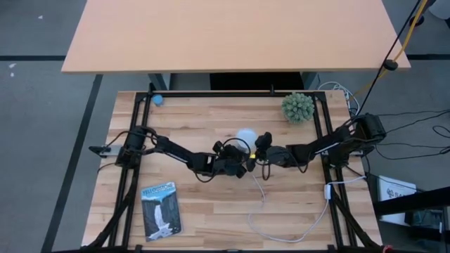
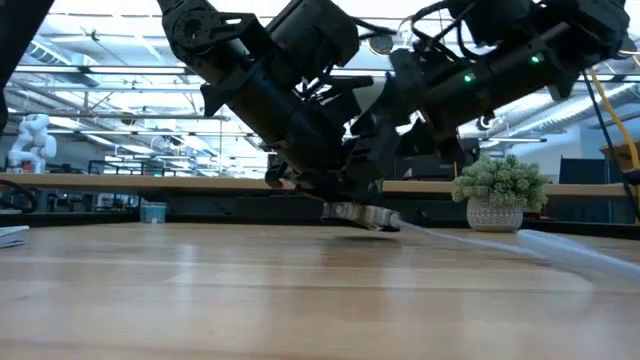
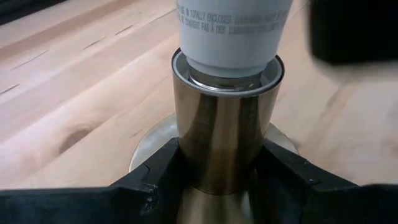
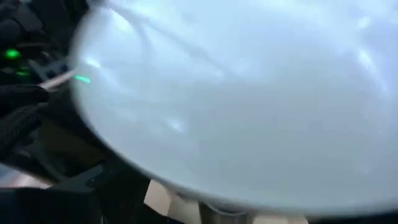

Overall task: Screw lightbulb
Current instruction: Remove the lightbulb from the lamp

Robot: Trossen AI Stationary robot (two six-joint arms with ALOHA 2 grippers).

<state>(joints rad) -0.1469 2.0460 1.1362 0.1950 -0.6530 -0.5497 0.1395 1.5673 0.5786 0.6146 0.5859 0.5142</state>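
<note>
At the middle of the wooden tabletop (image 1: pixel 211 204) both arms meet over a brass-coloured socket (image 3: pixel 227 134) that is held tilted, its round base just off the table. The lightbulb (image 1: pixel 246 135) sits in the top of the socket, its pale grey neck (image 3: pixel 233 31) entering the metal rim, its white dome above.

The left gripper (image 3: pixel 217 180) reaches in from the left, and its two dark fingers (image 3: pixel 152 180) pinch the socket's barrel low down, one on each side, touching the metal. The right gripper (image 1: pixel 261 144) comes in from the right at the height of the bulb; its own camera sees almost nothing except the white dome (image 4: pixel 249 99), very close. Its fingers are spread wide, set about the bulb, though whether they press on the glass cannot be told.

A white cord (image 1: pixel 281 228) runs from the socket across the tabletop towards the near right. A green spiky ball in a small pot (image 1: pixel 298 107) stands near the far right corner, a small blue thing (image 1: pixel 158 100) near the far left corner, and a booklet (image 1: pixel 161 209) lies flat at the near left.
</note>
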